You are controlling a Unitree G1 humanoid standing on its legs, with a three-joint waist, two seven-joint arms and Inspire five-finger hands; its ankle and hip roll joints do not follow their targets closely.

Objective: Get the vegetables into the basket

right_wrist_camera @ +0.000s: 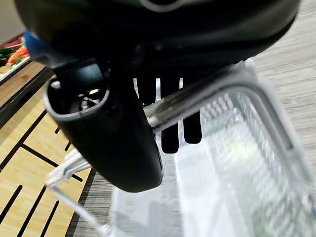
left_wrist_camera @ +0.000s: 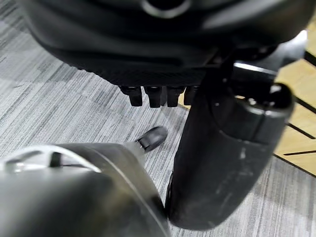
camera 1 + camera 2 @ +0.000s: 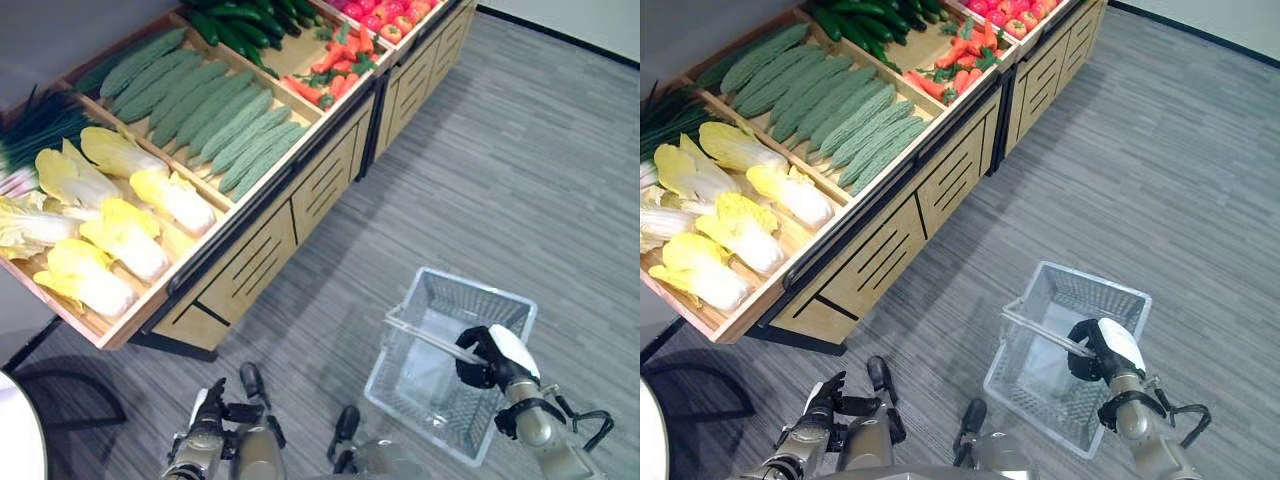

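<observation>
Right hand (image 3: 497, 362) curled round the handle (image 1: 197, 98) of the plastic basket (image 3: 420, 385), which hangs below it over the grey floor (image 3: 520, 180); the basket holds no vegetables. Left hand (image 3: 208, 410) low near the robot's body, fingers relaxed and holding nothing. Ahead and to the left of both hands stands the wooden stand (image 3: 300, 190), its bins carrying cabbages (image 3: 125, 240) nearest the left hand, then bitter gourds (image 3: 215, 115), carrots (image 3: 335, 70) and tomatoes (image 3: 390, 15) farther off.
</observation>
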